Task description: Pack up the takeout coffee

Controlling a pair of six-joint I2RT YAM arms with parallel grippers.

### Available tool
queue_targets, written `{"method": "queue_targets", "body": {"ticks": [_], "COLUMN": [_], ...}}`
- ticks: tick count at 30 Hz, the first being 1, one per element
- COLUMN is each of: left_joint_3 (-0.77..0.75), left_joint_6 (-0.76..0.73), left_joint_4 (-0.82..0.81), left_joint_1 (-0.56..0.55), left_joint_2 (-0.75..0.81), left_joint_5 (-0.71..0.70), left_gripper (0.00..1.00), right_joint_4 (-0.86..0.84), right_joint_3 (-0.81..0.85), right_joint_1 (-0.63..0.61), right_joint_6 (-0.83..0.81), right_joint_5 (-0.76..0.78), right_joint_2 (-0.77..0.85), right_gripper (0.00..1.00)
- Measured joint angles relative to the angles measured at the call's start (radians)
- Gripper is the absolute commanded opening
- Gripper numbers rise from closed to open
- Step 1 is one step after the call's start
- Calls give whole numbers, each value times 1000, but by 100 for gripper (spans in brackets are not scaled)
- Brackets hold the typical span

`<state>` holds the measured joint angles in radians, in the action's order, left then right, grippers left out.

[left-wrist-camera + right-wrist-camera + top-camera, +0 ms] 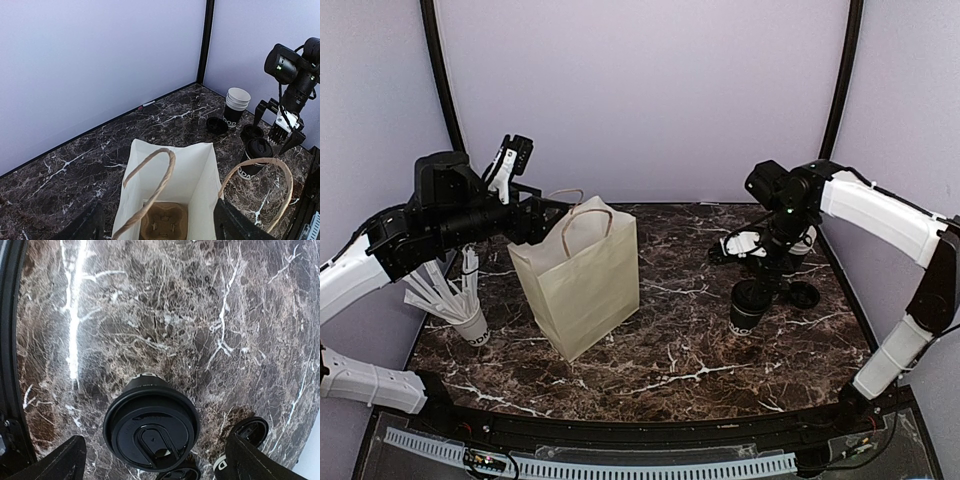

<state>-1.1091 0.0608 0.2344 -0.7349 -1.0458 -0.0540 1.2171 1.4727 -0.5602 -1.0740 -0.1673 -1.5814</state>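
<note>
A takeout coffee cup (748,308) with a black lid stands at the right of the table. It also shows in the right wrist view (150,430) and the left wrist view (257,156). My right gripper (760,280) is open and hovers just above it, and its fingers (60,462) straddle the lid without touching it. The tan pulp tray (164,225) lies at the bottom of the open cream bag (582,275). My left gripper (536,220) is open above the bag's top left rim, tilted sideways.
A stack of lidless cups (236,107) stands at the back right, with loose black lids (216,125) (250,430) around it. A white cup of paper-wrapped sticks (470,320) stands at the left. The bag's twisted handles (150,185) arch over the opening.
</note>
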Motion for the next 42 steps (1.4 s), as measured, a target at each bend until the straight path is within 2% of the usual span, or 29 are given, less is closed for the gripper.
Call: {"method": "queue_targets", "body": {"ticks": [2, 5, 16, 24, 42], "left_joint_3": [3, 7, 20, 26, 33], "left_joint_6": [0, 0, 0, 0, 0], "left_joint_4": [0, 0, 0, -1, -5], "left_joint_1": [0, 0, 0, 0, 0], "left_joint_2": [1, 4, 17, 17, 14], "left_joint_5": [0, 0, -13, -14, -13], "left_gripper": [78, 79, 79, 80, 80], "right_joint_4": [11, 35, 32, -29, -13], "right_joint_3": [12, 24, -57, -73, -58], "right_joint_1": [4, 5, 5, 5, 3], "right_joint_6": [2, -13, -47, -45, -52], "right_joint_5": [-20, -23, 72, 118, 114], "right_joint_2": [0, -16, -34, -44, -46], "right_gripper": [89, 86, 86, 83, 85]}}
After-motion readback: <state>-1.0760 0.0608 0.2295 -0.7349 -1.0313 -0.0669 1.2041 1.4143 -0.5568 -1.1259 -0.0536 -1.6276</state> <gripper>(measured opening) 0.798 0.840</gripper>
